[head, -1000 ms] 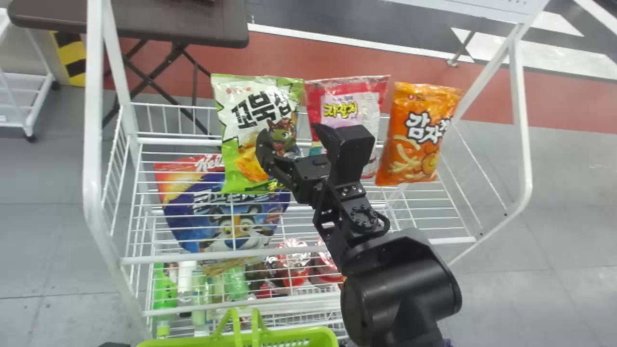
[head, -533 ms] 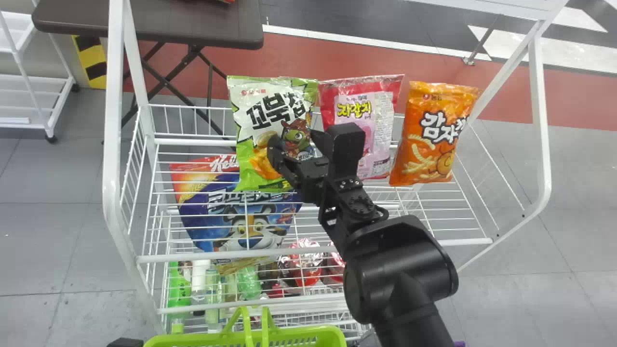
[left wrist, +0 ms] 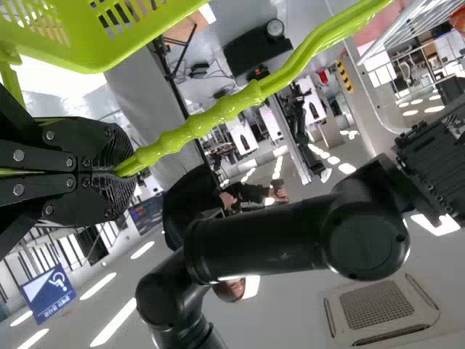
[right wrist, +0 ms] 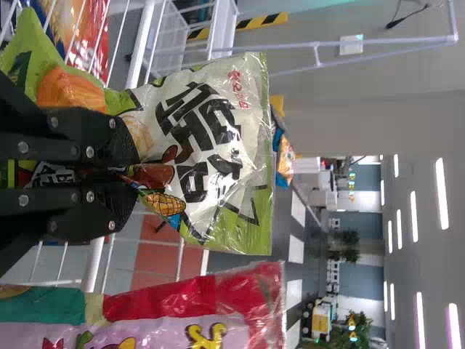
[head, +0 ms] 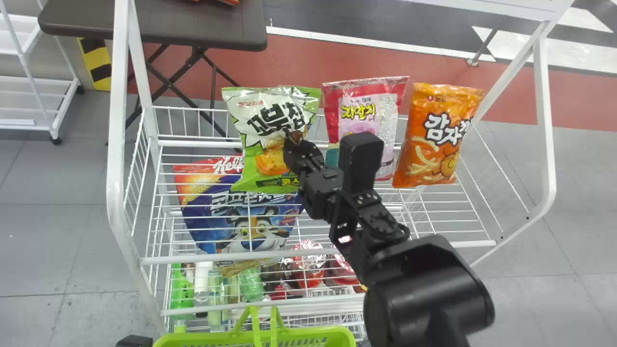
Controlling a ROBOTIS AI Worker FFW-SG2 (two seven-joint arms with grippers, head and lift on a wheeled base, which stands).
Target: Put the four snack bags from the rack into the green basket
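In the head view my right gripper (head: 291, 144) is at the green-and-white snack bag (head: 260, 113), left on the rack (head: 226, 143). In the right wrist view the gripper (right wrist: 120, 174) is shut on this bag (right wrist: 211, 123), its front pinched into creases. Beside it hang the pink bag (head: 385, 115) and the orange bag (head: 436, 125). My left gripper (head: 135, 341) is parked at the bottom edge, left of the green basket (head: 308, 332); in the left wrist view the gripper (left wrist: 116, 171) is shut on the basket's handle (left wrist: 211, 120).
A large blue cereal bag (head: 207, 217) sits low in the rack behind the wires, above bottles and red-topped packs. White posts (head: 115, 168) frame the rack on both sides. A dark table (head: 159, 24) stands behind at the left.
The right gripper's fingers, apart before, have closed on the green-and-white bag, which has bent and creased, its top dipping. The head view has shifted, so the scene sits farther right.
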